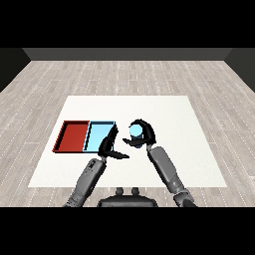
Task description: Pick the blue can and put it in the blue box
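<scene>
Two hands sit near the middle of the table (199, 149), but only your right hand (145, 133) matters now: its fingers (140, 123) are curled round the blue can (135, 131), which looks upright, its pale top showing between fingers and thumb. The blue box (99, 135) lies just to the can's left, toward the table's left edge, with the red box (72, 136) touching its far side. Your left hand (109, 144) hangs between can and blue box, fingers apart and holding nothing, overlapping the box's right rim. You probably need to carry the can leftward past that hand.
</scene>
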